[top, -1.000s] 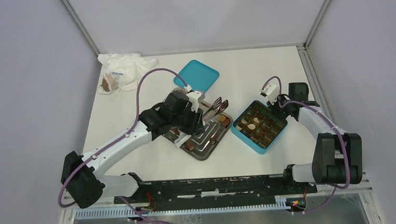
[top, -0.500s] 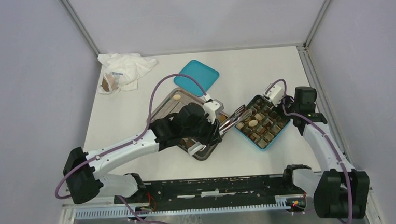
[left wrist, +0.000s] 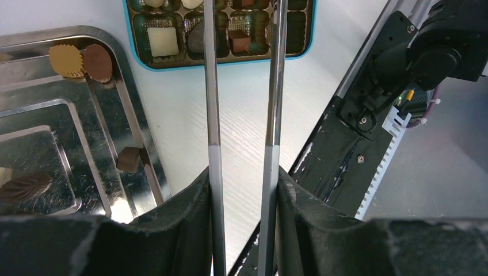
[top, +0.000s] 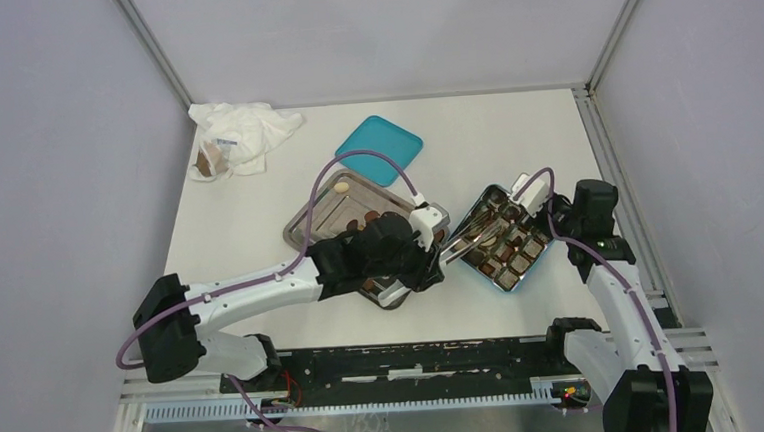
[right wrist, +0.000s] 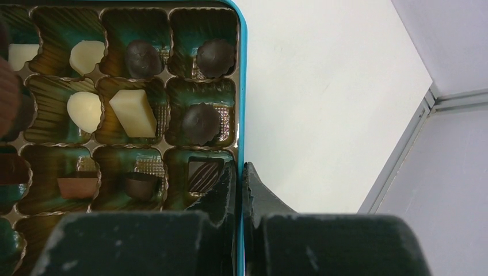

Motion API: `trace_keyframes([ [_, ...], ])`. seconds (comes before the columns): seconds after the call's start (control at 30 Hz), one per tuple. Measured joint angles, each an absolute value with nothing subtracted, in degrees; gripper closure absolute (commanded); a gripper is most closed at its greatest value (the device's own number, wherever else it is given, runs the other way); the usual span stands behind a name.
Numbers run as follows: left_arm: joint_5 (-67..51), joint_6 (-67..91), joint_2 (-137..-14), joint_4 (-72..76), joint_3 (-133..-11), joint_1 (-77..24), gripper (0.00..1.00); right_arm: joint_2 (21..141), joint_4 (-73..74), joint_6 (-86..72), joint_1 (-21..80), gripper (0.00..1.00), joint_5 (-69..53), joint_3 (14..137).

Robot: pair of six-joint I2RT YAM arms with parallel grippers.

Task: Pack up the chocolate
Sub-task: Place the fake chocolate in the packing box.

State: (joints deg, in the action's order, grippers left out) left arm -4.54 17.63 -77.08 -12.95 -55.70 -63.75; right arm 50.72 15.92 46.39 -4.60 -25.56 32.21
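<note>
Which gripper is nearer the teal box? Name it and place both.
Right. The right gripper is shut on the wall of the teal box. The left gripper hangs by the steel tray, off the box; only its tongs reach over it.

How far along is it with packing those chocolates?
Done: many cells of the teal box already hold chocolates. In hand: the left gripper holds metal tongs reaching over the box, while the right gripper pinches the box's rim; whether the tongs carry a piece is out of view. Left: a few pieces lie on the steel tray, and the teal lid lies apart.
</note>
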Motion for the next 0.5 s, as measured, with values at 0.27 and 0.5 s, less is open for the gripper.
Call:
trace_keyframes([
  [0.27,-4.1,17.6,-77.3,-10.8,-54.5,-65.1,0.98,51.2,15.9,47.2,-4.6,1.0,-28.7,31.9],
  [0.5,-4.1,18.2,-78.9,-8.1,-53.9,-66.3,0.98,62.7,16.8,44.1,-4.6,1.0,-27.3,33.8],
])
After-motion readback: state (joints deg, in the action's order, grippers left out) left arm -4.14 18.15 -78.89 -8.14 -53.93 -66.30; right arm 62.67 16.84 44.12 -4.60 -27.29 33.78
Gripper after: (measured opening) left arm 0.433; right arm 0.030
